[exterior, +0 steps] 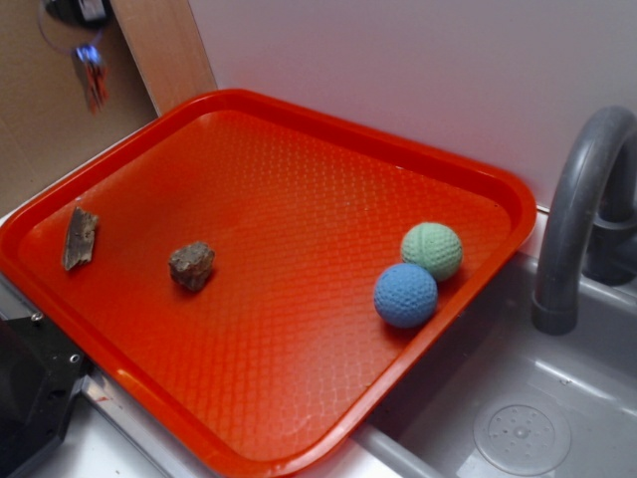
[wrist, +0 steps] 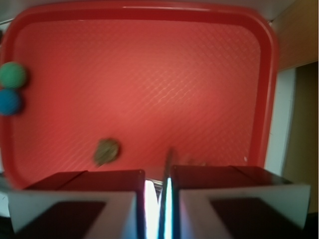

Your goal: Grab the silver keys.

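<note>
Aloft, end effector (wrist: 157, 199) clamped on the silver keys (exterior: 92, 78), long axis hanging straight down above the tray (exterior: 299, 119).

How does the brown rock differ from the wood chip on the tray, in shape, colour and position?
The wood chip is flat and elongated, while the brown rock is chunky and lumpy. The wood chip looks paler and greyer; the rock is a darker brown. The wood chip lies close to the tray's left corner, whereas the rock sits further in towards the middle. Both rest apart from each other on the red tray, far from the two balls.
</note>
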`<state>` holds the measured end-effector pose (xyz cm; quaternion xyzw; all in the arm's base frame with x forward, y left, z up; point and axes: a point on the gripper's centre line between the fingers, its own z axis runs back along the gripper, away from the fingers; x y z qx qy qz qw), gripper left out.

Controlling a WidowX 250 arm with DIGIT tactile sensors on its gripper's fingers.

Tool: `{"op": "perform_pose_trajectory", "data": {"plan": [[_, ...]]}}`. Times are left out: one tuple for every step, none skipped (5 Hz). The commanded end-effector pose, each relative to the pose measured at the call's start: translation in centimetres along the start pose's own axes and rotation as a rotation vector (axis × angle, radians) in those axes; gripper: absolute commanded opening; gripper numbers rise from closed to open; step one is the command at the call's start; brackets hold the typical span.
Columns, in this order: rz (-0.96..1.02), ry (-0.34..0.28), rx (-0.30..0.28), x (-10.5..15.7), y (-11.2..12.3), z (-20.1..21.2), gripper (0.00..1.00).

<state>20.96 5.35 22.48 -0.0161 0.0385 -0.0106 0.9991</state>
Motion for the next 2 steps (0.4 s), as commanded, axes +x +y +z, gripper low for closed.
{"op": "perform_pose_trajectory", "data": {"plan": [[0.044, -0.055, 0.150, 1.43, -2.84, 3.99, 0.00], [0.039, -0.065, 0.108, 1.24, -2.79, 3.54, 0.00]]}}
